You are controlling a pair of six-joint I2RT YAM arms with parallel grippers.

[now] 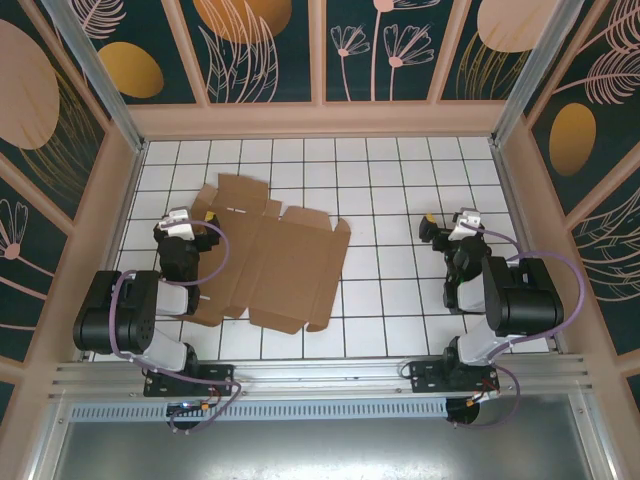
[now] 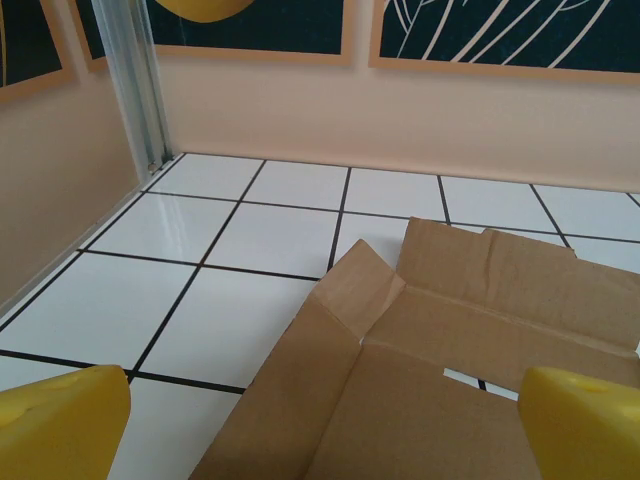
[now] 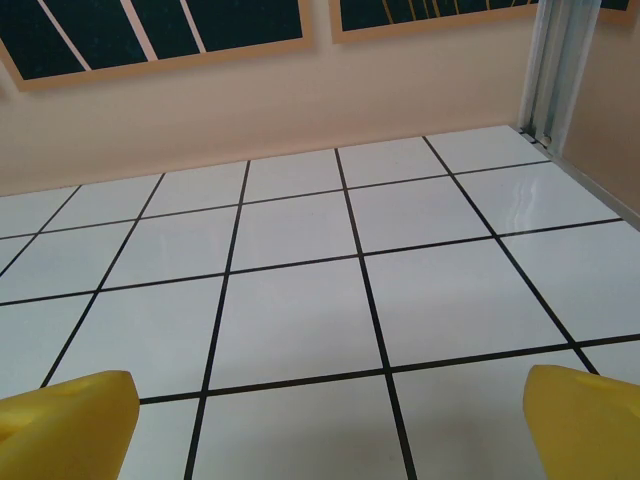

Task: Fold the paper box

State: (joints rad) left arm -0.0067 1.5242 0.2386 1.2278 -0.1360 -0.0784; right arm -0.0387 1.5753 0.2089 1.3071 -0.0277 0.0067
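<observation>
While flat (unfolded), paper box (image 1: 270,262).

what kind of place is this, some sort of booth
Probably a robot test cell, not a home: a white tiled table walled by leaf-patterned panels, a left arm and right arm bolted at its near edge, and a flat paper box.

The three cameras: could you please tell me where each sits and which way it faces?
Top external: above, behind the arms, looking down on table and flat paper box; arms, left end effector, right end effector show.
Left wrist: on the left arm, facing the far left corner over the box; its yellow fingers show.
Right wrist: on the right arm, facing the far right corner over the table; its yellow fingers show.
Shared: top and left wrist both see the box.
</observation>
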